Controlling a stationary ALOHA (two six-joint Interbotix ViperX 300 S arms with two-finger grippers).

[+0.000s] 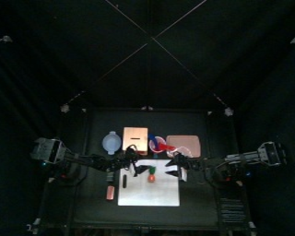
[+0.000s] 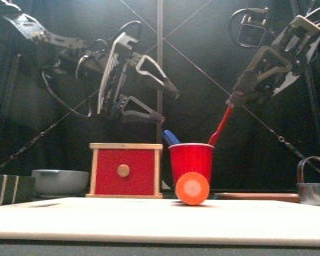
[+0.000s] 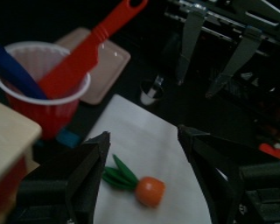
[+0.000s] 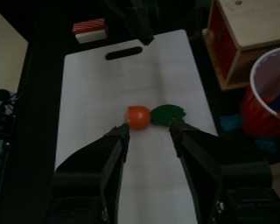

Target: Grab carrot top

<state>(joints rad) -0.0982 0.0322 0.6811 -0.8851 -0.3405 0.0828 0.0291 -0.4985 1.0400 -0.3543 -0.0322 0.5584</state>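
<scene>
Black curtains (image 1: 64, 55) enclose pen; small black table (image 1: 95, 207) at centre; dim lighting.

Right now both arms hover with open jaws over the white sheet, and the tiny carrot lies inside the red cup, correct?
Not quite: the carrot lies on the white sheet, outside the red cup, as the right wrist view shows. The rest holds.

red cup (image 4: 271, 92) cut off by the right wrist picture's edge, carrot top (image 2: 200, 190) hidden behind carrot (image 2: 191, 187) in front view
</scene>
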